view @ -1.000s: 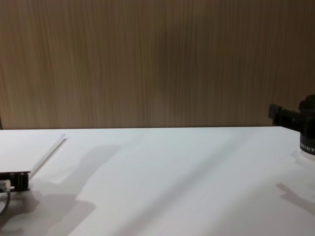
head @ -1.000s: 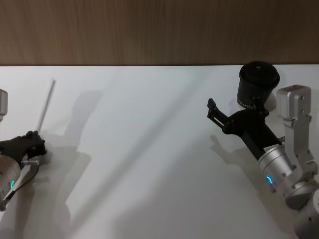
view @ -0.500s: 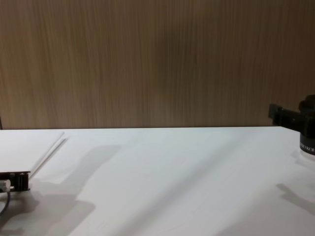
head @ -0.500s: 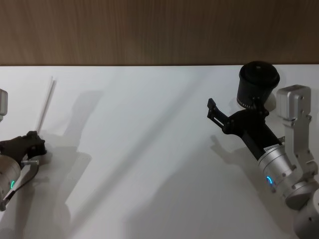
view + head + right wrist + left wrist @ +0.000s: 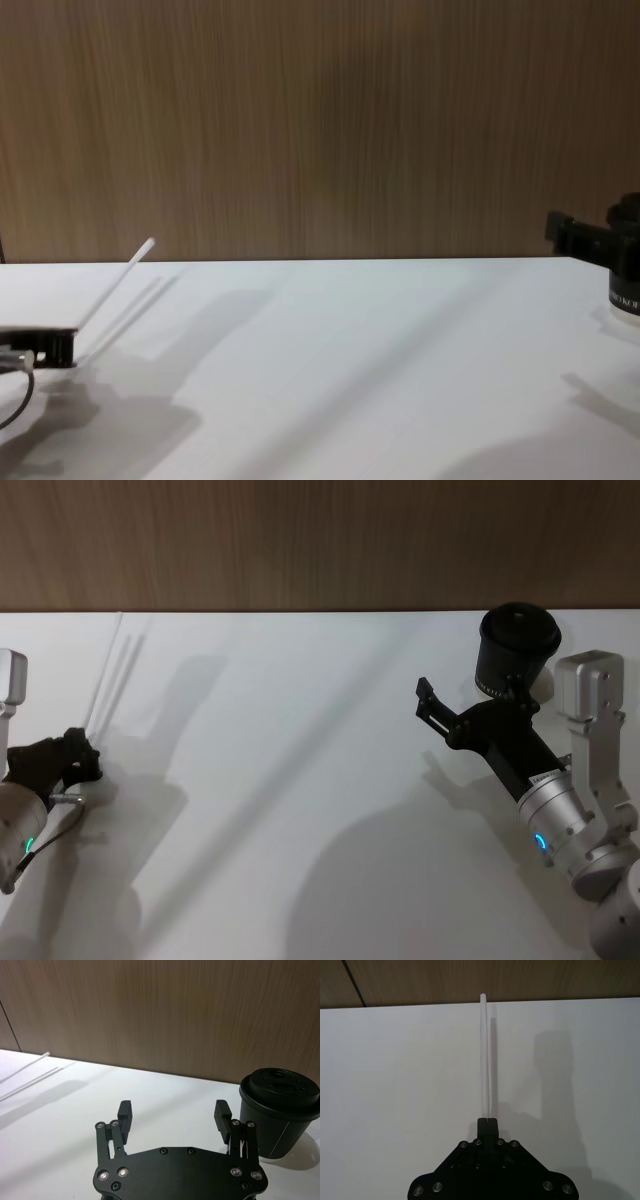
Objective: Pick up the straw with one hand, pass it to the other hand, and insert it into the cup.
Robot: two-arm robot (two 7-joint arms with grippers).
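At the table's [image 5: 300, 830] left, the left gripper [image 5: 487, 1122] clamps the white straw's [image 5: 484, 1060] near end; the straw points away toward the wall [image 5: 300, 540], tip angled up; the right gripper [image 5: 172, 1110], jaws spread, sits well apart rightward beside the dark cup [image 5: 277, 1110].

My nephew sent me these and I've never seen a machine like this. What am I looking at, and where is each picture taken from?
It is a robot with two arms, each ending in a two-fingered claw. One picture looks down from its head, one looks across the table from its chest, and one camera sits on each wrist. On the white table stands a dark cup. The left claw is shut on one end of a thin white straw, whose far end tilts up off the table. The right claw is open and empty, close by the cup.
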